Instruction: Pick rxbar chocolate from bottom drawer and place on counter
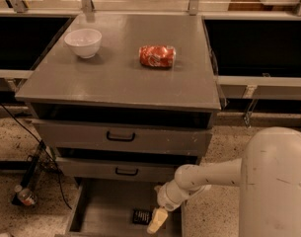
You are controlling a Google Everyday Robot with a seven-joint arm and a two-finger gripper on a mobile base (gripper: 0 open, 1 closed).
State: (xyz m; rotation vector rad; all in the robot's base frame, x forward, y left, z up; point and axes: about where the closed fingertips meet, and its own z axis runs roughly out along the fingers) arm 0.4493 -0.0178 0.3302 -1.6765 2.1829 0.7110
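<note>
The rxbar chocolate (141, 216) is a small black wrapper lying flat on the floor of the open bottom drawer (103, 209), near its front right. My gripper (156, 220) hangs low inside the drawer, just right of the bar and close against its edge. The white arm comes in from the lower right. The grey counter (110, 75) tops the cabinet above.
A white bowl (83, 42) stands on the counter's back left. A red-orange soda can (157, 56) lies near the counter's middle. Two shallower drawers with black handles (121, 137) sit slightly open above the bottom one. Cables and a small bottle (25, 196) lie on the floor at left.
</note>
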